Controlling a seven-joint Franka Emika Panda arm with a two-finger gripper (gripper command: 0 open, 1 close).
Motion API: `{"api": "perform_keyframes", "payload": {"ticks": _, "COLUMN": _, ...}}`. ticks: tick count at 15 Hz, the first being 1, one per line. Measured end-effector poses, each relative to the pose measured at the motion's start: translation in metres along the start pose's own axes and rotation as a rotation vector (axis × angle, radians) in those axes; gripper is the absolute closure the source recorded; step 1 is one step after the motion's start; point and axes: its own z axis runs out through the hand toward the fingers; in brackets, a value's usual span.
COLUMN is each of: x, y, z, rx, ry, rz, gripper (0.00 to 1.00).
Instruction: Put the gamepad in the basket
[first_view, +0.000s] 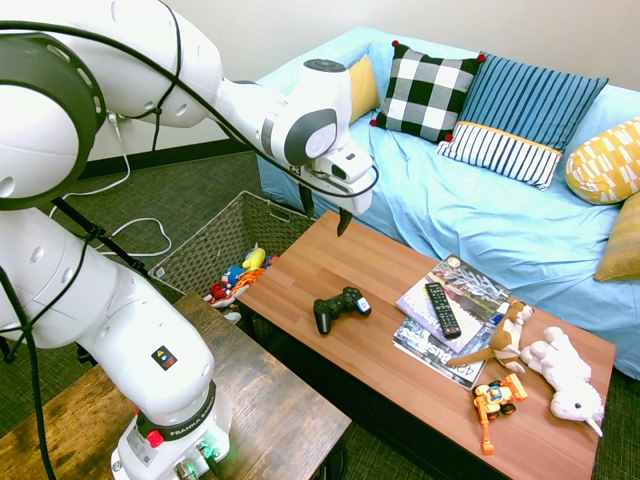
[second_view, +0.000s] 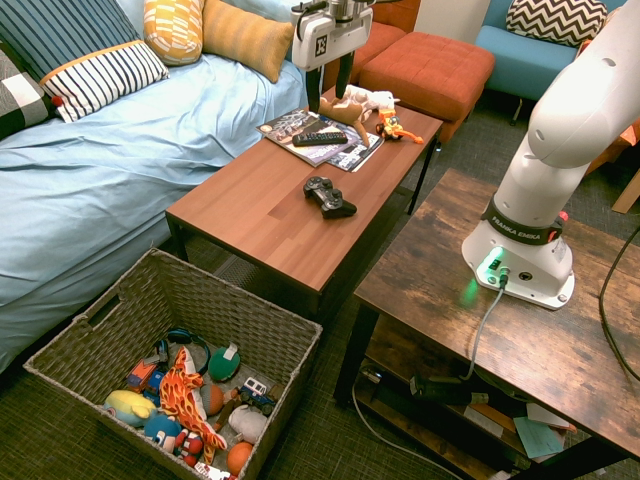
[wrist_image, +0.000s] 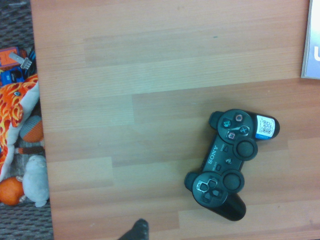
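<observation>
The black gamepad (first_view: 340, 305) lies flat on the wooden coffee table (first_view: 330, 250), near its middle, with a white-blue sticker on one handle. From the other side the gamepad (second_view: 328, 196) rests just short of the magazines. The wrist view shows the gamepad (wrist_image: 225, 165) from straight above. My gripper (first_view: 325, 212) hangs open well above the table, nothing between its fingers; opposite, the gripper (second_view: 328, 85) hovers high over the near half of the table. The woven basket (first_view: 215, 235) stands on the floor at the table's end, and this basket (second_view: 275, 335) holds several toys.
Magazines (first_view: 460, 300) with a slim TV remote (first_view: 442, 308) on top lie beyond the gamepad. Plush animals (first_view: 560, 375) and an orange toy vehicle (first_view: 497, 397) sit at the far end. A blue sofa (first_view: 480, 210) runs alongside the table; an orange ottoman (second_view: 425, 65) stands behind.
</observation>
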Motion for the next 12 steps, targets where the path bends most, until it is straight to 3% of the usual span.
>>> {"api": "perform_keyframes", "payload": {"ticks": 5, "x": 0.010, "y": 0.001, "z": 0.018, "rx": 0.014, "ry": 0.002, "rz": 0.076, "gripper": 0.00}}
{"api": "perform_keyframes", "payload": {"ticks": 12, "x": 0.018, "y": -0.010, "z": 0.120, "rx": -0.056, "ry": -0.047, "rz": 0.268, "gripper": 0.00}}
